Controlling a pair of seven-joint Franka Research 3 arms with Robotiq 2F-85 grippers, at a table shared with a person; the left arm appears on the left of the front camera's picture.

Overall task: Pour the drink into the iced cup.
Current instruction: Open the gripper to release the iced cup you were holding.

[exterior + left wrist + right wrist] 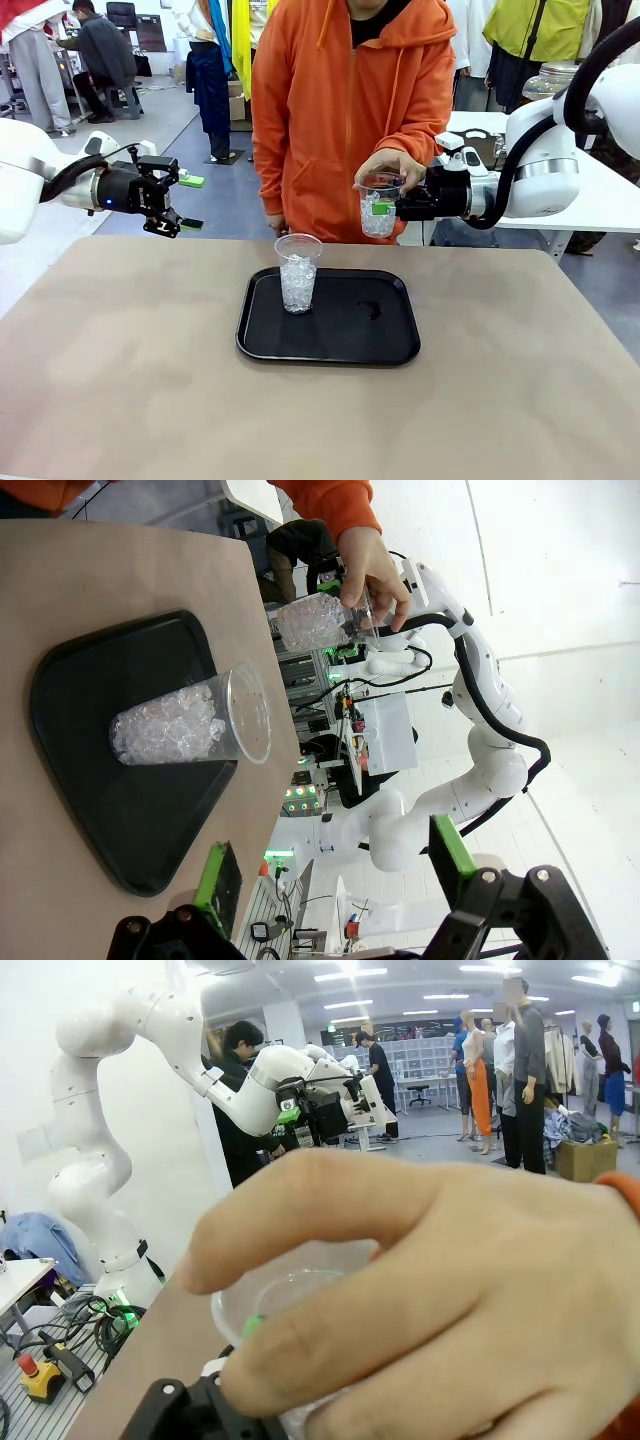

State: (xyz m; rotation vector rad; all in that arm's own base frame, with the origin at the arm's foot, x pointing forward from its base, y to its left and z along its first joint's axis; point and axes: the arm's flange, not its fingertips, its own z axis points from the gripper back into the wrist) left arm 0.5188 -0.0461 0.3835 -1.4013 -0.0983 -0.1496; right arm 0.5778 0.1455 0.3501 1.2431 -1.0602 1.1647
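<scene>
A clear plastic cup full of ice (298, 272) stands upright at the back left of a black tray (340, 345); it also shows in the left wrist view (190, 725). A second iced cup (378, 208) hangs in the air beyond the table's far edge. My right gripper (382, 210) is shut on its side, and a person's hand (392, 165) holds its rim from above. That hand (420, 1300) covers most of this cup (290, 1295) in the right wrist view. My left gripper (192, 203) hovers open and empty at the far left. The amber drink is out of view.
The person in an orange hoodie (350, 100) stands at the far edge, right behind the tray. A white side table (600, 200) lies behind my right arm, with a glass jar (553, 80) on it. Bare tabletop (120, 380) surrounds the tray.
</scene>
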